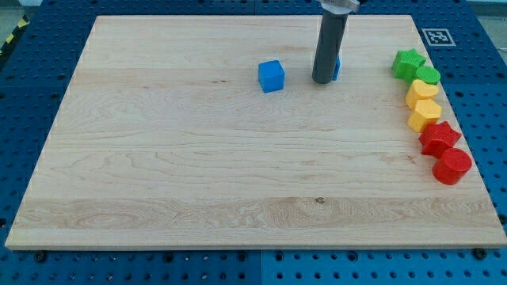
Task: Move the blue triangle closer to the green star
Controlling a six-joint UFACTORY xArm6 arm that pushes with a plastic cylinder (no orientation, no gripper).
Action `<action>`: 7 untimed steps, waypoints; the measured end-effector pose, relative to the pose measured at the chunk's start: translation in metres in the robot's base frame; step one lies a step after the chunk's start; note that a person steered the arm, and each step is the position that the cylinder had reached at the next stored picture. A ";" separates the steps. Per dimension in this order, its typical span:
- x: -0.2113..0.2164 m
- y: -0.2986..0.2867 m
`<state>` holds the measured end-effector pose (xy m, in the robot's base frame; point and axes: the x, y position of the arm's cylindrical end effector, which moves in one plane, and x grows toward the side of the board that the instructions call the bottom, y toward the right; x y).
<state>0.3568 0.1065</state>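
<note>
One pale wooden board on blue pegboard table; no fingers, only my tip.

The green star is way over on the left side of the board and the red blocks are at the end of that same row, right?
Not quite. In the camera view the green star is on the board's right side, at the top of the row. The red blocks do sit at that same row's bottom end.
</note>
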 end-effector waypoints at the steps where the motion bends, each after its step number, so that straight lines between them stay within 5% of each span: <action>1: 0.000 0.000; 7: -0.061 0.015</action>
<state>0.2955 0.1210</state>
